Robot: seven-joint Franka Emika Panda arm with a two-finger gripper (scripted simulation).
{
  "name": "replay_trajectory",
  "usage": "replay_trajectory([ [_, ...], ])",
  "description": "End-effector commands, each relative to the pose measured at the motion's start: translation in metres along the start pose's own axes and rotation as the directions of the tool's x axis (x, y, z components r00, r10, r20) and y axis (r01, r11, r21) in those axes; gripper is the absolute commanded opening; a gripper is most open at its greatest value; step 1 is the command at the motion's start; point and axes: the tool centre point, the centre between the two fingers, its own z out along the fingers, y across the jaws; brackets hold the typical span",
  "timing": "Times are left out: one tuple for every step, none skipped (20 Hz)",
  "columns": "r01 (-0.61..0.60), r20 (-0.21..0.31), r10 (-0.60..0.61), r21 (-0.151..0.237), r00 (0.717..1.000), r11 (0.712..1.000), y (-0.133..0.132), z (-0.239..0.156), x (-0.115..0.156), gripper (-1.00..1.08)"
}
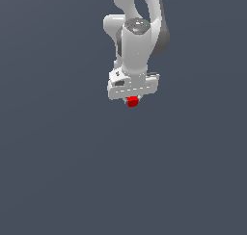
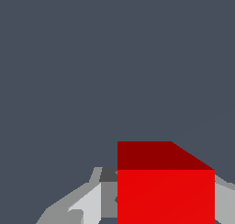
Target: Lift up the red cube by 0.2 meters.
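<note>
Showing two flat faces, one bright and one darker in shade, the plain red cube [image 1: 132,102] sits clamped between the fingers [image 2: 89,204] of the gripper [image 1: 132,100], just under its white palm. The arm [image 1: 137,41] hangs straight above the cube, wrist pointing down. Its shell is smooth, rounded and glossy white with grey joints; the cube is sharp-edged and unmarked.

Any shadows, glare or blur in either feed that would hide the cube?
Exterior view: flat, even light, no glare or cast shadow visible; coarse render, the red cube small under the gripper. Wrist view: sharp edges, the cube cropped by the frame, its one face darker-shaded; jaws flank it.
</note>
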Motion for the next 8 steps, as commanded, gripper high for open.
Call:
replay_trajectory([
  [0.0, 0.001, 0.0, 0.0, 1.0, 1.0, 0.0, -0.012, 0.0, -1.0],
  [0.0, 0.001, 0.0, 0.0, 1.0, 1.0, 0.0, -0.015, 0.0, -1.0],
  [0.0, 0.001, 0.0, 0.0, 1.0, 1.0, 0.0, -0.018, 0.001, -1.0],
  [0.0, 0.001, 0.0, 0.0, 1.0, 1.0, 0.0, -0.02, 0.001, -1.0],
  [0.0, 0.001, 0.0, 0.0, 1.0, 1.0, 0.0, -0.022, 0.001, -1.0],
  [0.0, 0.001, 0.0, 0.0, 1.0, 1.0, 0.0, -0.023, 0.001, -1.0],
  [0.0, 0.001, 0.0, 0.0, 1.0, 1.0, 0.0, -0.024, 0.001, -1.0],
  [0.0, 0.001, 0.0, 0.0, 1.0, 1.0, 0.0, -0.024, 0.001, -1.0],
])
